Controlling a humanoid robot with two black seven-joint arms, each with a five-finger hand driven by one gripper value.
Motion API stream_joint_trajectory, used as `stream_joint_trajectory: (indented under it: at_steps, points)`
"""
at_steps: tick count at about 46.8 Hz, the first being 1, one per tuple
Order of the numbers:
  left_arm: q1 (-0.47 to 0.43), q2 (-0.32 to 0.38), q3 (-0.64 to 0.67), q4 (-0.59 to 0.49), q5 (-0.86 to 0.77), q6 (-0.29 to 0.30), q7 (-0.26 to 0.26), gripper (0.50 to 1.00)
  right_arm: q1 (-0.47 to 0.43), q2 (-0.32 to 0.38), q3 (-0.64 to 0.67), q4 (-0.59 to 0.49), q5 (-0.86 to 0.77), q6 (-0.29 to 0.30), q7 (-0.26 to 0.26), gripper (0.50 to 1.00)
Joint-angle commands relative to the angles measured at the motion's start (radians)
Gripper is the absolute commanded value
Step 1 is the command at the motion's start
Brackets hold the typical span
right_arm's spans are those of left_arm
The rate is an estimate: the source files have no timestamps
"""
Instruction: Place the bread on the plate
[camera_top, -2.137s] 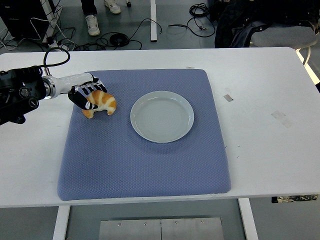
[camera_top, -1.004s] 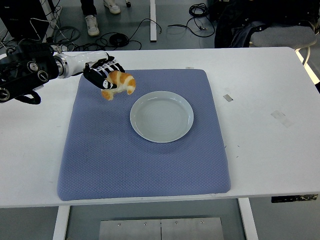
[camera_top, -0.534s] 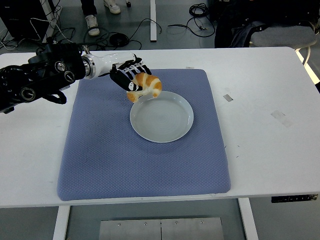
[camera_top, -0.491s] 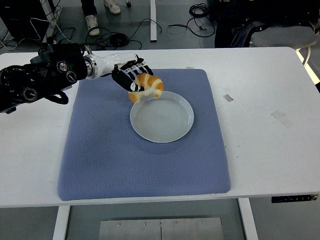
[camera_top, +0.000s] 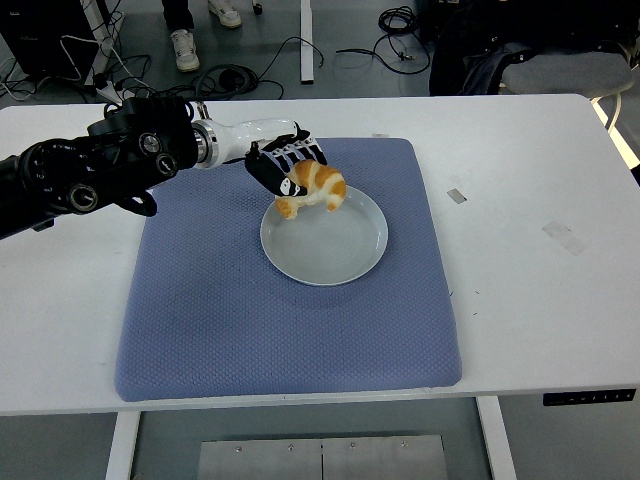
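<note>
Near edge of white tabletop (camera_top: 560, 330) at bottom, bearing a blue quilted fabric mat (camera_top: 250, 320) spread across its middle. Farther in, on the mat's far half, a round pale grey-green ceramic plate (camera_top: 345, 255), bare and empty. Over the plate's far-left rim, a golden-brown croissant-shaped piece of bread (camera_top: 315, 189), gripped from the left by the curled black-and-white fingers (camera_top: 290, 160) of the left hand (camera_top: 285, 168); bread apparently held clear of the plate, though contact with the rim not certain from this angle. Left arm entering from the left edge, black with a white forearm section. Right arm out of view. Beyond the tabletop's far edge, floor with cables (camera_top: 250, 60) and a person's shoes (camera_top: 185, 45).

Task judged well advanced: bread picked up and carried to the plate's edge. Left to do: shifting toward the plate's centre, lowering, opening the fingers, withdrawing.
</note>
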Motion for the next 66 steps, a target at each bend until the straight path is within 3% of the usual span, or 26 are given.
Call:
stream_joint_trajectory:
  at_steps: [1, 33, 38, 44, 49, 66]
  points:
    - [0.002, -0.003, 0.001, -0.001, 0.002, 0.000, 0.000, 0.701, 0.000, 0.000, 0.000, 0.000, 0.000, 0.000, 0.000, 1.000]
    - [0.026, -0.008, 0.032, -0.001, 0.003, 0.002, 0.006, 0.710, 0.000, 0.000, 0.000, 0.000, 0.000, 0.000, 0.000, 1.000]
    - [0.026, -0.008, 0.032, -0.001, 0.003, 0.002, 0.006, 0.743, 0.000, 0.000, 0.000, 0.000, 0.000, 0.000, -0.002, 1.000]
    - [0.025, -0.008, 0.031, -0.001, 0.002, 0.009, 0.005, 0.851, 0.000, 0.000, 0.000, 0.000, 0.000, 0.000, 0.000, 1.000]
    - [0.022, -0.008, 0.029, -0.005, -0.001, 0.008, 0.003, 0.907, 0.000, 0.000, 0.000, 0.000, 0.000, 0.000, 0.000, 1.000]
    - [0.014, 0.009, -0.002, -0.006, -0.034, 0.000, 0.002, 0.931, 0.000, 0.000, 0.000, 0.000, 0.000, 0.000, 0.000, 1.000]
